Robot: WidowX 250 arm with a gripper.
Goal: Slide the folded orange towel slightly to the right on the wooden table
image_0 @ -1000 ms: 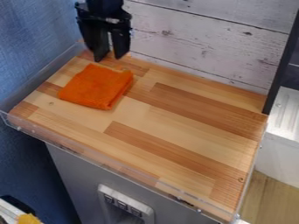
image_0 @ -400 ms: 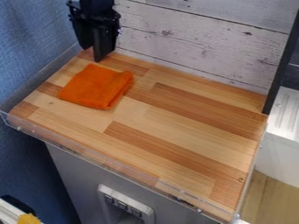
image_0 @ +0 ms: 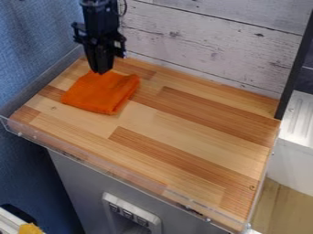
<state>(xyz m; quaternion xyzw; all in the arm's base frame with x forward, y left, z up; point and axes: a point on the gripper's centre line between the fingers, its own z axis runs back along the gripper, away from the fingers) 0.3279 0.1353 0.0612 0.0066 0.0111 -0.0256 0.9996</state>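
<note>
Camera view, orange cloth [image_0: 103, 93] directly below black gripper [image_0: 101, 72], on wood

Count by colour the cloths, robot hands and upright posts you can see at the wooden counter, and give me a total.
Orange: 1, the folded cloth
Black: 2, the robot's hand and the upright post
Total: 3
</note>
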